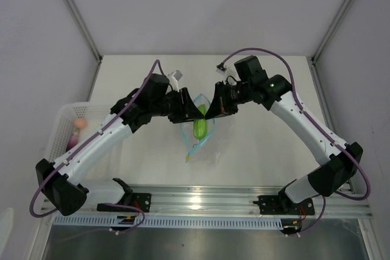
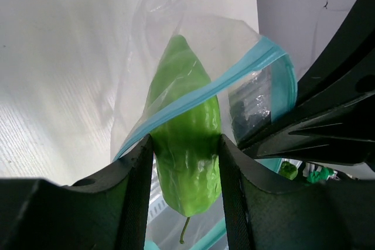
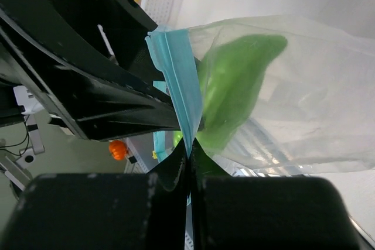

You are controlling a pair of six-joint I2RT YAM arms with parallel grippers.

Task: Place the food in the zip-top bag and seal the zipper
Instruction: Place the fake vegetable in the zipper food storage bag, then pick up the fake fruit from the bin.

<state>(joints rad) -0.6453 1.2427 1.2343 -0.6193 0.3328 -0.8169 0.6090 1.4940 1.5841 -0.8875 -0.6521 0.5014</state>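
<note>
The zip-top bag [image 1: 206, 133] is held between the two arms, over the middle of the worktop [image 1: 256, 156]. The left pincer [image 2: 186, 174] is closed partway on the green oblong food piece [image 2: 184, 144], with one finger pressed against each flank. The far end of this piece is seen inside the bag, and the zipper [image 2: 234, 71] crosses over it. The right pincer [image 3: 189, 147] is clamped flat on the zipper at the bag's mouth edge. Well to the left of the bag, a pink piece [image 1: 79, 123] is seen in a white basket [image 1: 58, 127].
</note>
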